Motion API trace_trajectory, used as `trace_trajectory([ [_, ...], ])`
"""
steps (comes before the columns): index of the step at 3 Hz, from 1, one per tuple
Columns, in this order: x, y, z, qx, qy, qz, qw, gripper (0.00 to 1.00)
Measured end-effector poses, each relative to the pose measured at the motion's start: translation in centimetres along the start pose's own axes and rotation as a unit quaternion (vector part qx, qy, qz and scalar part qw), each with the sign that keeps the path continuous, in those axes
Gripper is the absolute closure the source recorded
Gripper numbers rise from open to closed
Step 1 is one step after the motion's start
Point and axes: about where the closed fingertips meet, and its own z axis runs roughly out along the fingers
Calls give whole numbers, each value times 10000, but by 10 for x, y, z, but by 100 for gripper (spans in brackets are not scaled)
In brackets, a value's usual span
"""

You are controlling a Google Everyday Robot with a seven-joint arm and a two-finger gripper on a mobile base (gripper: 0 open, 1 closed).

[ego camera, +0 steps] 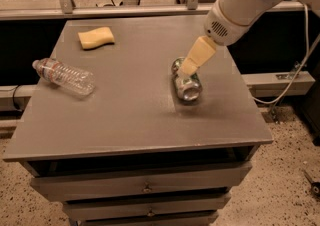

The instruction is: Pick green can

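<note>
The green can [186,86] lies on its side on the right half of the grey table top [135,115], with one shiny silver end facing the camera. My gripper [189,69] reaches down from the upper right on the white arm [240,5]. Its cream tip is right over the can's far end and hides part of it. I cannot tell whether it touches the can.
A clear plastic water bottle [64,76] lies on its side at the table's left edge. A yellow sponge [96,37] sits at the back left. The table has drawers [145,187] below. A white cable [290,85] hangs at the right, and a rail runs behind the table.
</note>
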Motion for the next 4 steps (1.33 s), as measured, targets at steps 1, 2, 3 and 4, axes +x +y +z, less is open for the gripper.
trace_trajectory([
  [1,-17,2,24,204,35,605,9980,0],
  [2,-27,0,47,303,104,1294,9911,0],
  [3,-28,-2,68,319,225,2023,9786,0],
  [4,-22,0,84,356,362,2589,9646,0],
])
